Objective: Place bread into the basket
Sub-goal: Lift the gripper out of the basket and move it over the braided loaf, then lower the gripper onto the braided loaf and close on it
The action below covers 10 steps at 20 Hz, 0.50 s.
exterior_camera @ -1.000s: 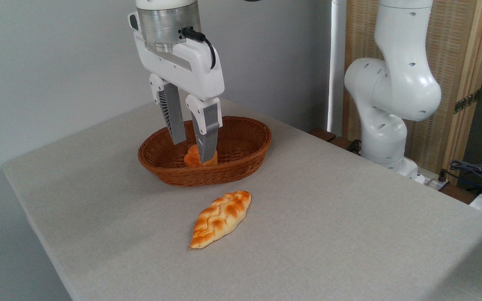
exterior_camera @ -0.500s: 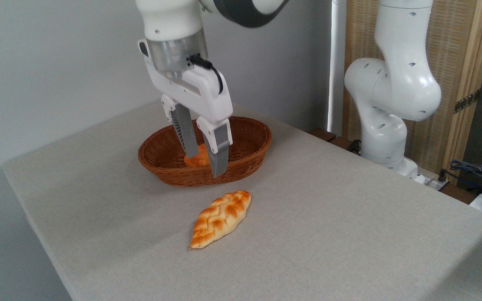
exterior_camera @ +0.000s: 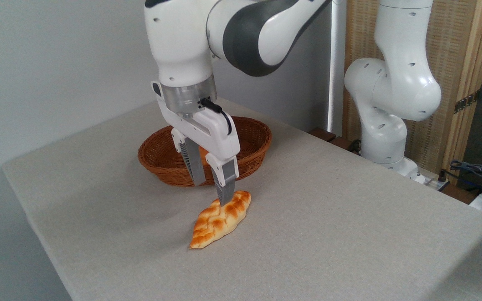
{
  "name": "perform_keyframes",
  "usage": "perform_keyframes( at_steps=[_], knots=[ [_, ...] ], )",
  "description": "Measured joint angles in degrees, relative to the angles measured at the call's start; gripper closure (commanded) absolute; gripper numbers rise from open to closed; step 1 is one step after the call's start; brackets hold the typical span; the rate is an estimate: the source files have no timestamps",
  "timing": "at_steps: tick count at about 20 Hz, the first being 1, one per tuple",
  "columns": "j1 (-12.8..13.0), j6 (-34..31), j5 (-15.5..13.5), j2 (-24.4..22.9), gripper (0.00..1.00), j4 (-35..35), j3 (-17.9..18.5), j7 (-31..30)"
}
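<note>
Golden braided bread (exterior_camera: 221, 219) lies on the grey surface (exterior_camera: 329, 234), just in front of the wicker basket (exterior_camera: 254, 144); my fingers (exterior_camera: 226, 192), spread and empty, hang over its far end; I judge grasping, lifting and placing all remain.

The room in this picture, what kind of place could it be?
Probably a robotics lab or test room, not a kitchen. A white robot arm is mounted beside a plain cloth-covered table, loose cables lie at the right, and the only items are a bread and a basket with another orange-brown piece in it.
</note>
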State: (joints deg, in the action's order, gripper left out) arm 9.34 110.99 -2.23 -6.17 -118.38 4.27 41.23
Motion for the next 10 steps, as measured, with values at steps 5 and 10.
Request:
perform_keyframes(
  at_steps=[5,10],
  knots=[
    [0.0,1.4,0.0,0.1,0.00,-2.8,0.0,0.9],
    [0.0,4.8,0.1,0.8,0.00,-6.1,0.0,1.2]
  ],
)
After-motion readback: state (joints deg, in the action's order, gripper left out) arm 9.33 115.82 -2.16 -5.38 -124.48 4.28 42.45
